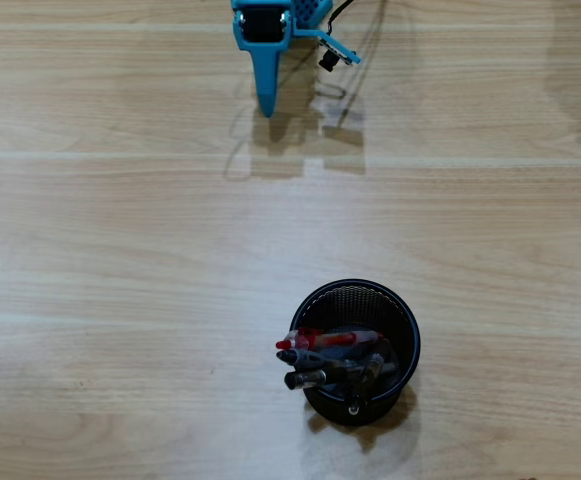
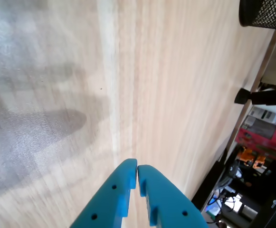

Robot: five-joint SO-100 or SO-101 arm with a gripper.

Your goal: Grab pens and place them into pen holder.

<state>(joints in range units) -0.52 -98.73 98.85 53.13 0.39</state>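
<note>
Pens inside pen holder, well apart from closed pincer.

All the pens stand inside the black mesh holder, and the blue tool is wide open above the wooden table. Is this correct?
Not fully. The tool is shut, not wide open: the wrist view shows its two blue fingers pressed together with nothing between them. The rest holds: in the overhead view the pens are inside the black mesh holder, and the tool is above the wooden table.
</note>
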